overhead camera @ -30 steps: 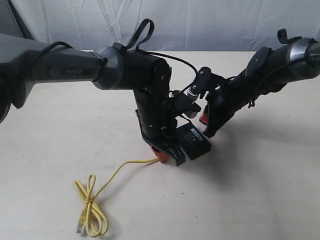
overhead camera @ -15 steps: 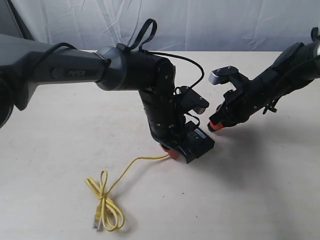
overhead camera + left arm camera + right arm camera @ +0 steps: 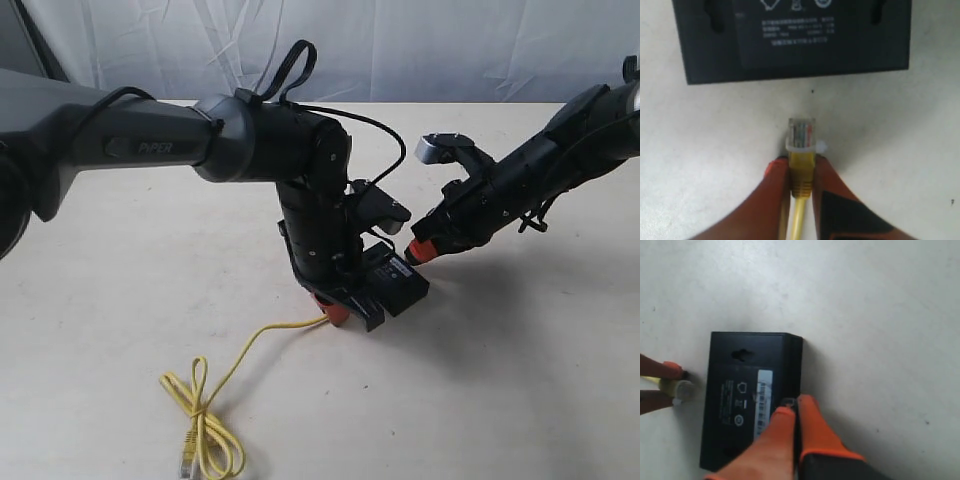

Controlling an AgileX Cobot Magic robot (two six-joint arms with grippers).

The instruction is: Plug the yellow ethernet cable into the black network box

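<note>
One clear-plugged yellow ethernet cable (image 3: pixel 801 172) clamped in left jaws; right jaws together.

"PIPER" shows up in pale letters on the dark grey forearm link of the left arm (image 3: pixel 150 148), and it is readable. On the small flat black plastic network box (image 3: pixel 790 40) there are rows of tiny white print and a few small symbols, all too blurred to read. A narrow white barcode sticker (image 3: pixel 764 402) sits on that same face, its characters illegible
</note>
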